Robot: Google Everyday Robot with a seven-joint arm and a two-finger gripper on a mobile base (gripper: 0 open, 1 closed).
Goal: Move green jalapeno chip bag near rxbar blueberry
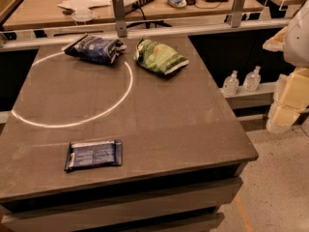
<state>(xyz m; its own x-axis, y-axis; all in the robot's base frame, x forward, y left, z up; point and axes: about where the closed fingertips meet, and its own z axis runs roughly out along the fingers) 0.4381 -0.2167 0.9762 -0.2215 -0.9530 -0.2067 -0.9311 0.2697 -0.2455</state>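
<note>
The green jalapeno chip bag point(160, 57) lies at the far side of the dark table, right of centre, puffy and wrinkled. The rxbar blueberry point(93, 154) lies flat near the table's front left edge, well apart from the green bag. My gripper point(285, 111) shows as pale cream parts at the right edge of the view, off the table's right side and clear of both things. It holds nothing that I can see.
A dark blue puffy chip bag point(95, 49) lies at the far left, beside the green bag. A white ring of light point(72, 123) marks the table top point(183, 129). Two small clear bottles point(242, 81) stand on a low ledge to the right. A cluttered desk point(145, 4) stands behind.
</note>
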